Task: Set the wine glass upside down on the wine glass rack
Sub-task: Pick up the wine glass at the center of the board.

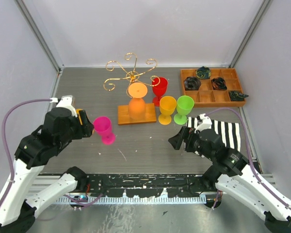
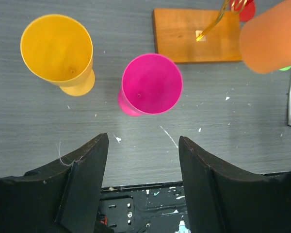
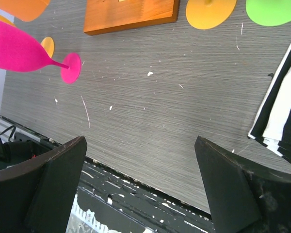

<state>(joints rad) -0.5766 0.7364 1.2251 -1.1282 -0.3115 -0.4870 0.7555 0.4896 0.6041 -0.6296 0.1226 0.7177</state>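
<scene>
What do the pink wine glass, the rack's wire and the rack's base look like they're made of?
Pink wine glass: probably plastic; solid uniform colour, soft satin sheen, no clear glassy look.
Rack wire: thin metal with a shiny gold finish, bent into scrolls.
Base: wood, orange-brown and smooth with faint grain; could be veneer or solid, can't tell.

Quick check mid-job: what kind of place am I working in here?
Probably a lab test cell: plain walled enclosure with metal frame posts, a paint-flecked grey table, and bright plastic wine glasses as props.
</scene>
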